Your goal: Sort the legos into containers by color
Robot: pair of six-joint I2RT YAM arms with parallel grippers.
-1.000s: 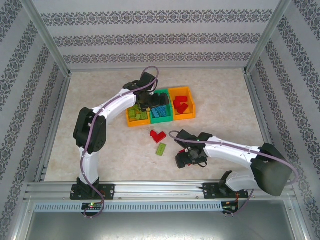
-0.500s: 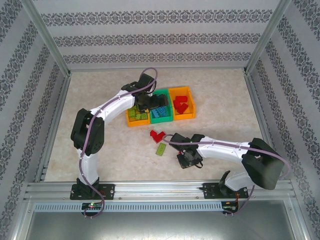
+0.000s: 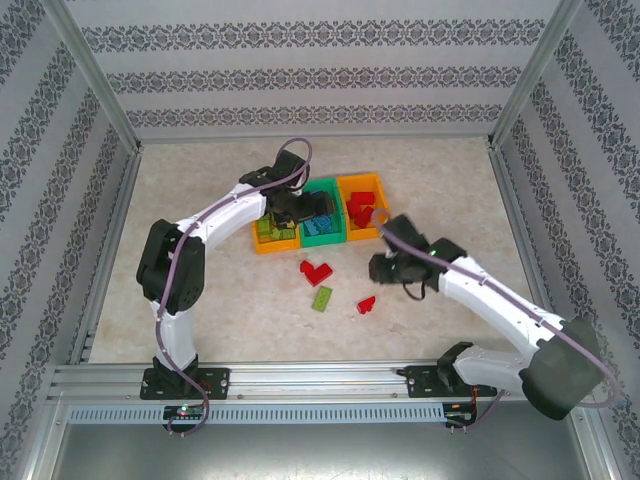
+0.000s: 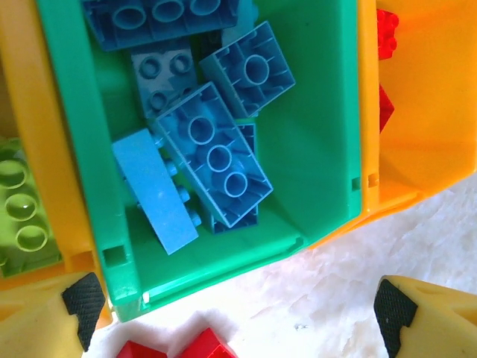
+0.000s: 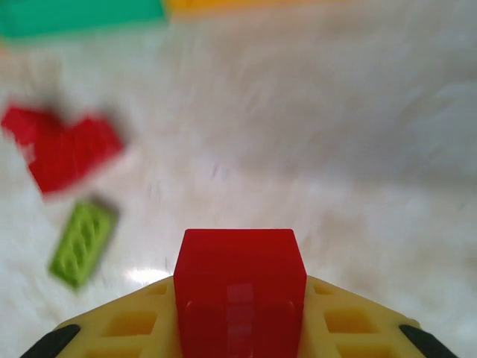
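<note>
My right gripper [image 5: 238, 328] is shut on a small red brick [image 5: 238, 283], lifted off the table; from above that brick [image 3: 366, 304] hangs below the right wrist. A red L-shaped brick [image 3: 317, 272] [image 5: 63, 149] and a light green brick [image 3: 321, 298] [image 5: 82, 242] lie loose on the table. My left gripper [image 3: 287, 212] [image 4: 238, 309] hovers open and holding nothing over the near edge of the green bin [image 4: 320, 149], which holds several blue bricks [image 4: 216, 160]. The left orange bin [image 3: 272, 247] holds green bricks. The right orange bin [image 3: 365, 235] holds red ones.
The three bins stand joined in a row at mid-table. Metal frame rails [image 3: 110, 250] and patterned walls enclose the table on three sides. Open tabletop lies to the right of the bins and along the front.
The right arm has risen from low at the front and swung back, carrying the red brick up. The left gripper has shifted slightly left over the bins.
</note>
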